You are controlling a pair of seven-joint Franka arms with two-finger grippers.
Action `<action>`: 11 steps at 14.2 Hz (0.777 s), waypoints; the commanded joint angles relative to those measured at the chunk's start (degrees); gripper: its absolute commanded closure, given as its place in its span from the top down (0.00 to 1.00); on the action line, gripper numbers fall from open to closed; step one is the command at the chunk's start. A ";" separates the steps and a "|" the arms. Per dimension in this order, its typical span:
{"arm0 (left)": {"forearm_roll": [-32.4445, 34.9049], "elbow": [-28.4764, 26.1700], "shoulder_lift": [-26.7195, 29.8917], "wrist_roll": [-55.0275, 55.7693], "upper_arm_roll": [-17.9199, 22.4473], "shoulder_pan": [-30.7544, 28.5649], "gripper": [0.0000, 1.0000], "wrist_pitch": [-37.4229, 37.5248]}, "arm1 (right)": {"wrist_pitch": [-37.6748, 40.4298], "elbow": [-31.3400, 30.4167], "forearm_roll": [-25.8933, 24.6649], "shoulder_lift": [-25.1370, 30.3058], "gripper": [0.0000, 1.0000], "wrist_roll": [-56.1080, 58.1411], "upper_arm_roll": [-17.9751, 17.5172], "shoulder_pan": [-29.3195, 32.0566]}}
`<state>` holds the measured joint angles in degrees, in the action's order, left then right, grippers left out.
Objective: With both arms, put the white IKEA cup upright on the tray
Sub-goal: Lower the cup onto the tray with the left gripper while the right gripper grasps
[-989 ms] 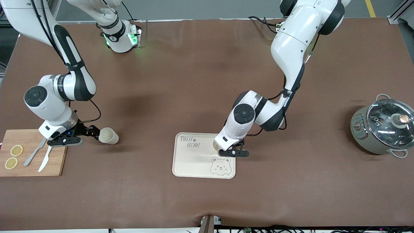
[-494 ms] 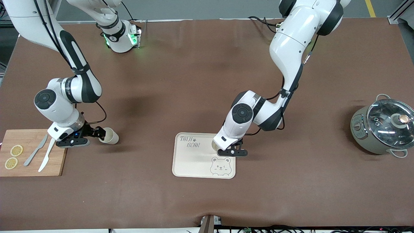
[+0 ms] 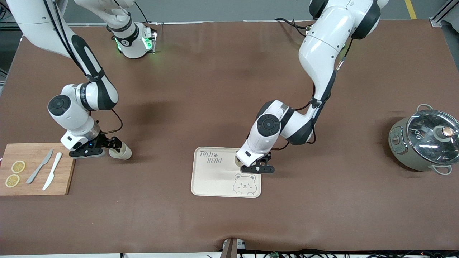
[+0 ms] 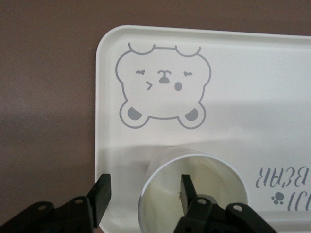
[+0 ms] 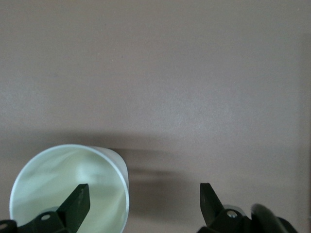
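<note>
- The right gripper (image 3: 114, 149) sits low over the table beside the cutting board (image 3: 34, 186), fingers spread, one finger inside the mouth of an upright white cup (image 3: 122, 153), probably to pinch its wall.
- The left gripper (image 3: 255, 165) is over the tray (image 3: 211, 179), fingers apart astride the wall of an upright cup (image 4: 194, 194) standing there beside the bear face, apparently for release.
</note>
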<state>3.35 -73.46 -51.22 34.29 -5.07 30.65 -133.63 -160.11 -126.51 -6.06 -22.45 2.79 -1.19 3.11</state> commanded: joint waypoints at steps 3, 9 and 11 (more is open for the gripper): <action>0.78 1.21 -0.19 1.12 0.85 0.82 0.78 0.13 | -0.90 -0.75 -0.18 0.39 1.00 -0.86 -0.04 0.14; 1.05 0.60 3.31 1.21 0.58 1.35 0.88 2.93 | -0.90 -0.58 -0.18 0.39 0.62 -0.94 -0.13 -0.12; 1.14 0.24 5.07 1.13 0.41 1.17 0.92 6.53 | -0.81 -0.49 -0.18 0.39 0.54 -1.64 -0.13 -0.39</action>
<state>3.35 -72.15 -49.30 34.30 -5.05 31.55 -130.81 -160.28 -126.65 -6.06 -22.45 2.52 -1.25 3.08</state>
